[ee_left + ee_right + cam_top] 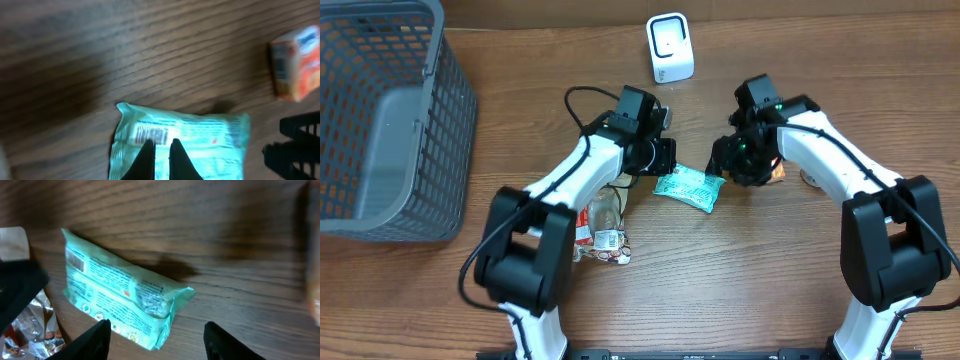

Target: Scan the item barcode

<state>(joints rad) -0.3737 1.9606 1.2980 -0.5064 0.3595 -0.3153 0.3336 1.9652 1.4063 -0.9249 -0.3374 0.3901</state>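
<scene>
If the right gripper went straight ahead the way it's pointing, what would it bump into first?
Most likely the teal packet: its near end lies just ahead of the open right gripper, on the wooden table. How far ahead is hard to judge.

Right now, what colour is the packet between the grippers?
Mint green packet; clearest in the right wrist view.

The overhead camera looks down at a slant on the table (770,290) from well above, wide enough to take in the basket (380,120) and the packet (688,188). The left wrist camera sits close over the wood, looking down past its own fingers (145,160) at the packet. The right wrist camera does likewise past its fingers (95,340), from the opposite side. All three views share the packet.
</scene>
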